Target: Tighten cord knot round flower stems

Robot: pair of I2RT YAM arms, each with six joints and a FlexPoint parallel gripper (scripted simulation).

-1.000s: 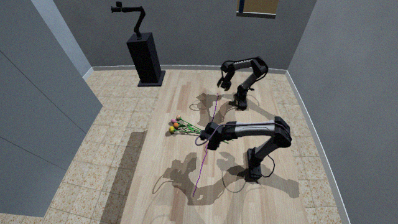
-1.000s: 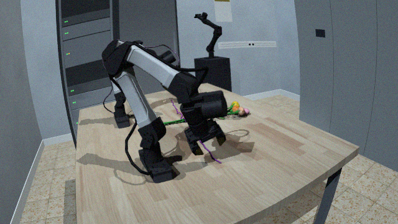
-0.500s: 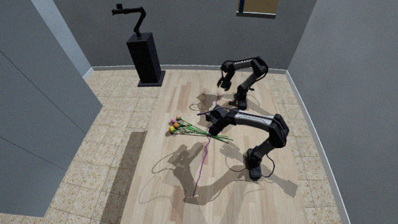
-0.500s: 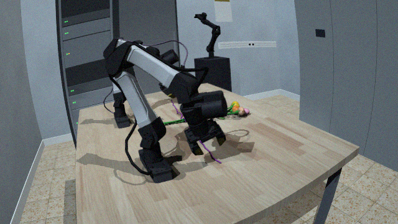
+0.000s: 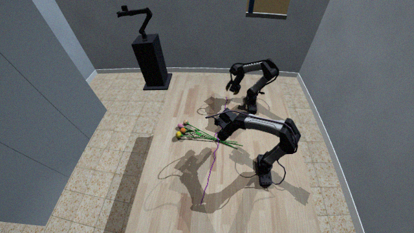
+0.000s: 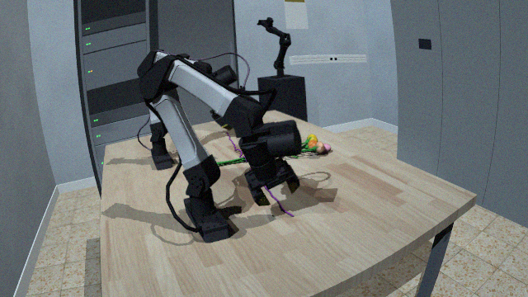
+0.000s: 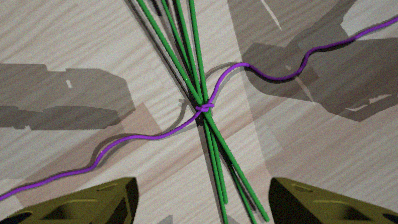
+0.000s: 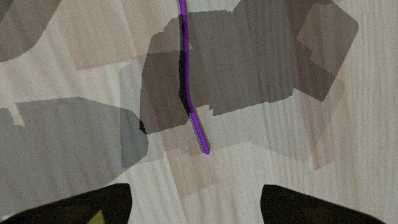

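Pale wood table (image 5: 162,194) (image 6: 371,231) (image 7: 325,165) (image 8: 230,170), and at the top view's center the purple cord's knot (image 5: 218,140) (image 7: 204,107) sits across the crossed green stems (image 5: 228,142) (image 6: 231,162) (image 7: 229,155), which fan apart either side. Blooms (image 5: 182,130) (image 6: 318,146) lie left. The left gripper (image 5: 222,134) (image 6: 220,120) (image 7: 203,186), near the stems, gapes wide, nothing in it; the right gripper (image 5: 232,90) (image 6: 278,192) (image 8: 196,193), upper right of center, is wide too, near the cord's end (image 5: 226,98) (image 6: 291,214) (image 8: 207,151).

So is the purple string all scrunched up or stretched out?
Spread out: the purple string runs long and wavy, with a little knot at the stems.
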